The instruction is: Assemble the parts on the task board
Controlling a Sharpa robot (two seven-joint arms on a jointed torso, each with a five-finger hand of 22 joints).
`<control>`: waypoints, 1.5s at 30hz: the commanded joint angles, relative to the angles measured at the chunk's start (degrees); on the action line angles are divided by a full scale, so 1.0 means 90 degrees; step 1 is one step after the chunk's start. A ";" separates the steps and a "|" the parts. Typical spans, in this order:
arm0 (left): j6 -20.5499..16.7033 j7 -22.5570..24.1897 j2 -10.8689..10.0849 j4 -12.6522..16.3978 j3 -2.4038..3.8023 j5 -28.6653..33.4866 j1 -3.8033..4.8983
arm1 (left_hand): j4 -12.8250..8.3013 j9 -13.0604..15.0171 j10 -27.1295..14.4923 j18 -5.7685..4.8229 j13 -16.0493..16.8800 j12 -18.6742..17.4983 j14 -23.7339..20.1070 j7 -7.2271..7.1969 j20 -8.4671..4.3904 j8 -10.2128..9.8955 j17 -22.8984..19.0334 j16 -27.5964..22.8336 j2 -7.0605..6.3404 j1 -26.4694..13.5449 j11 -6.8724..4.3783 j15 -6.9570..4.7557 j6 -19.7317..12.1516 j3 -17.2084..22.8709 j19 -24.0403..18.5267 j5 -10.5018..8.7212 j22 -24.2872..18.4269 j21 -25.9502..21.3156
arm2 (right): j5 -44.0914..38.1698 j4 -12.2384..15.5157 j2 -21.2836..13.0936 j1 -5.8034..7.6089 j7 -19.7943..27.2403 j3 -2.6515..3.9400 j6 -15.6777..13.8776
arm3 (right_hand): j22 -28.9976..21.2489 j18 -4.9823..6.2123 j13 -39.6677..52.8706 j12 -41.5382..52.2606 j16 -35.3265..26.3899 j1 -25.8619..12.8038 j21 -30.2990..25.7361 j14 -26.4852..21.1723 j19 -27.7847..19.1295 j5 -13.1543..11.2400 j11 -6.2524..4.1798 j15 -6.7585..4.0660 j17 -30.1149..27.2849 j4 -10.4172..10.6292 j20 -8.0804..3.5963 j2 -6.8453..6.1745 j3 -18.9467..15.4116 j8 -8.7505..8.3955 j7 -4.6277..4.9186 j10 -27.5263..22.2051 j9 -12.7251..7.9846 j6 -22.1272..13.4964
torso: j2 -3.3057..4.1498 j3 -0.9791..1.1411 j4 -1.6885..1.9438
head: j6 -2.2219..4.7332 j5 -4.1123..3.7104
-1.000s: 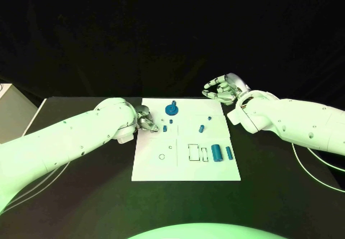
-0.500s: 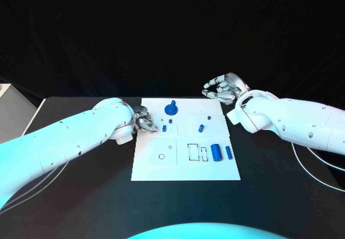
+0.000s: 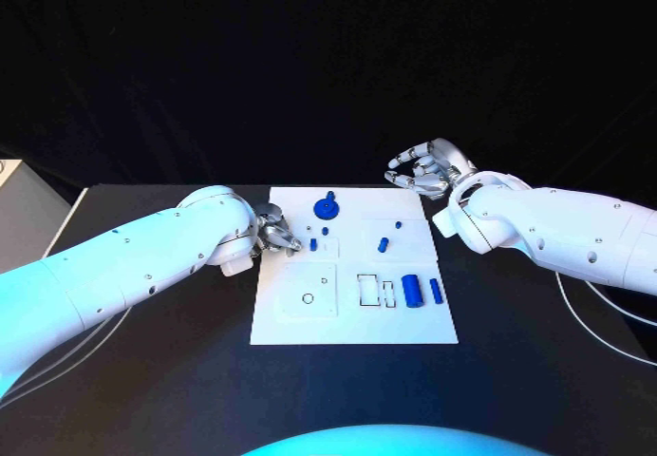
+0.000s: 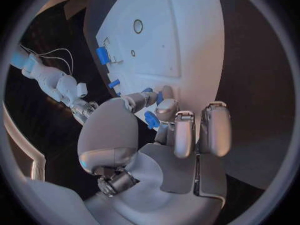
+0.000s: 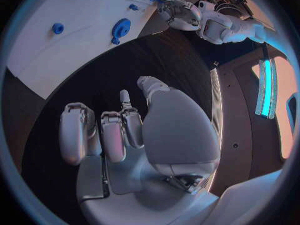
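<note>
Left hand (image 3: 278, 235) closed beside a small upright part (image 4: 151, 119) on the board (image 3: 353, 328); right hand (image 3: 427, 168) curled, empty, beyond the board.

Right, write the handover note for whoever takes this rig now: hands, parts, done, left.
Left hand: at the task board's left edge, fingers curled just left of a small blue part; whether it is seated, I cannot tell.
Right hand: holds nothing, fingers apart, above the table beyond the board's far right corner.
Parts: blue gear near the far edge; small pieces mid-board; two blue cylinders lying loose by the outlined slots.
Done: not clear. Left: the loose cylinders at least.
</note>
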 commanded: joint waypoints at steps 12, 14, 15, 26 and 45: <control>0.0212 -0.0083 0.0002 -0.0080 -0.0024 -0.0205 -0.0036 | -0.0400 -0.0053 0.0067 -0.0055 0.0027 0.0039 0.0661 -0.0018 0.0004 -0.0034 0.1677 0.0021 0.0097 -0.0274 0.0003 0.0028 0.0105 0.0641 0.0036 -0.0012 0.0434 0.0032 | -0.0087 0.0008 -0.0009 -0.0001 0.0038 0.0002 0.0067 | 0.0774 0.0079 0.0831 0.0000 -0.0048 -0.0029 -0.0041 0.0420 0.0139 0.0021 -0.0006 -0.0027 0.0656 -0.0006 -0.0023 -0.0085 0.0102 -0.0023 0.0008 0.0003 0.0038 -0.0051 | 0.0005 -0.0002 -0.0005 | -0.0013 0.0006; 0.0207 -0.0084 0.0001 -0.0088 -0.0024 -0.0229 -0.0036 | -0.0400 -0.0053 0.0067 -0.0055 0.0027 0.0039 0.0661 -0.0018 0.0004 -0.0034 0.1677 0.0021 0.0097 -0.0274 0.0003 0.0028 0.0105 0.0641 0.0036 -0.0012 0.0434 0.0032 | -0.0087 0.0009 -0.0011 -0.0001 0.0037 0.0002 0.0066 | 0.0774 0.0079 0.0831 0.0000 -0.0048 -0.0029 -0.0041 0.0420 0.0139 0.0021 -0.0006 -0.0027 0.0656 -0.0006 -0.0023 -0.0085 0.0102 -0.0023 0.0008 0.0003 0.0038 -0.0051 | 0.0006 -0.0001 -0.0003 | -0.0012 0.0006; 0.0203 -0.0084 0.0001 -0.0093 -0.0024 -0.0243 -0.0036 | -0.0400 -0.0053 0.0067 -0.0055 0.0027 0.0039 0.0661 -0.0018 0.0004 -0.0034 0.1677 0.0021 0.0097 -0.0274 0.0003 0.0028 0.0105 0.0641 0.0036 -0.0012 0.0434 0.0032 | -0.0087 0.0009 -0.0011 -0.0001 0.0037 0.0002 0.0066 | 0.0774 0.0079 0.0831 0.0000 -0.0048 -0.0029 -0.0041 0.0420 0.0139 0.0021 -0.0006 -0.0027 0.0656 -0.0006 -0.0023 -0.0085 0.0102 -0.0023 0.0008 0.0003 0.0038 -0.0051 | 0.0007 -0.0001 -0.0004 | -0.0014 0.0005; 0.0197 -0.0080 0.0025 -0.0132 -0.0023 -0.0313 -0.0035 | -0.0419 -0.0061 0.0092 -0.0059 0.0070 0.0067 0.0661 -0.0034 0.0004 -0.0034 0.1677 0.0021 0.0128 -0.0279 -0.0009 0.0024 0.0127 0.0645 0.0047 -0.0013 0.0449 0.0041 | -0.0091 0.0013 -0.0010 -0.0001 0.0037 0.0002 0.0066 | 0.0774 0.0079 0.0831 0.0000 -0.0048 -0.0029 -0.0041 0.0420 0.0139 0.0021 -0.0006 -0.0027 0.0656 -0.0006 -0.0023 -0.0085 0.0102 -0.0023 0.0008 0.0003 0.0038 -0.0051 | 0.0005 0.0001 0.0000 | -0.0012 0.0002; 0.0352 -0.0068 0.0053 -0.0141 -0.0025 -0.0305 -0.0035 | -0.0544 -0.0083 0.0121 -0.0058 0.0091 0.0075 0.0661 -0.0053 0.0001 -0.0041 0.1677 0.0021 -0.0079 -0.0320 -0.0021 0.0012 0.0153 0.0328 0.0043 -0.0052 0.0448 0.0034 | -0.0106 0.0026 -0.0018 -0.0001 0.0034 0.0002 0.0066 | 0.0774 0.0079 0.0831 0.0000 -0.0048 -0.0029 -0.0041 0.0420 0.0139 0.0021 -0.0006 -0.0027 0.0656 -0.0006 -0.0023 -0.0085 0.0102 -0.0023 0.0008 0.0003 0.0038 -0.0051 | 0.0007 0.0002 -0.0001 | -0.0026 -0.0002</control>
